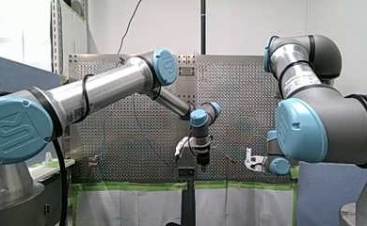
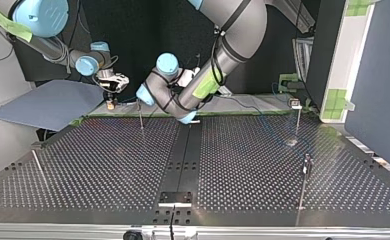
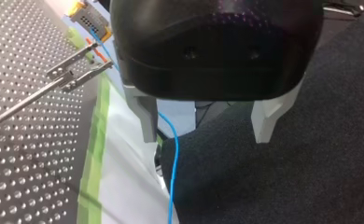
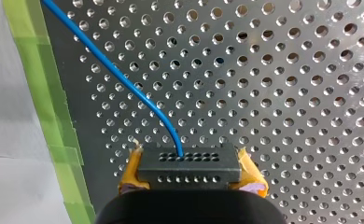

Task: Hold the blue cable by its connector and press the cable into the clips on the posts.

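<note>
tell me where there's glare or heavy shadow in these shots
Front view: a bright streak of glare runs along my left arm. Top view: the perforated table shows a soft sheen, the backdrop is near black. Left wrist view: my left gripper is a dark mass. Right wrist view: evenly lit, connector plain.

Shiny perforated metal table (image 4: 287, 93), glossy blue plastic-sheathed cable (image 4: 101, 55), matt black plastic connector (image 4: 189, 168).

Front cam overlooks the table (image 1: 247, 94), top cam faces back across it low, both wrist cams hug its taped edge.
</note>
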